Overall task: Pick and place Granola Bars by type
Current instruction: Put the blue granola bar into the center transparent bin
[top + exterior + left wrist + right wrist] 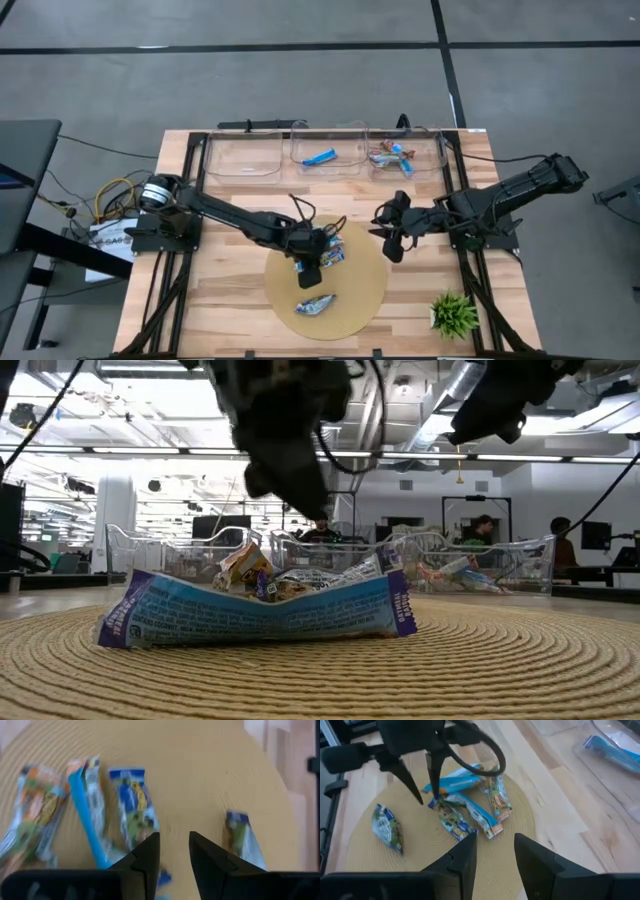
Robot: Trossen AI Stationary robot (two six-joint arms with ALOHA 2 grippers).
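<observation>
Several granola bars lie in a loose pile (331, 252) on the round woven mat: a blue-and-green one (133, 805), a bright blue one (86, 815) and an orange one (34, 805). One more blue-and-green bar (315, 303) lies alone near the mat's near edge and fills the front of the low view (260, 610). My left gripper (310, 267) hangs open just above the pile, fingers pointing down (426, 797), touching nothing. My right gripper (394, 236) waits open to the right of the mat, above the table (495, 852).
Three clear bins stand along the table's far edge: the left one (240, 160) has no bars, the middle one (322, 157) holds a blue bar, the right one (393, 155) holds several mixed bars. A small green plant (455, 313) stands at the near right corner. People show in the room behind.
</observation>
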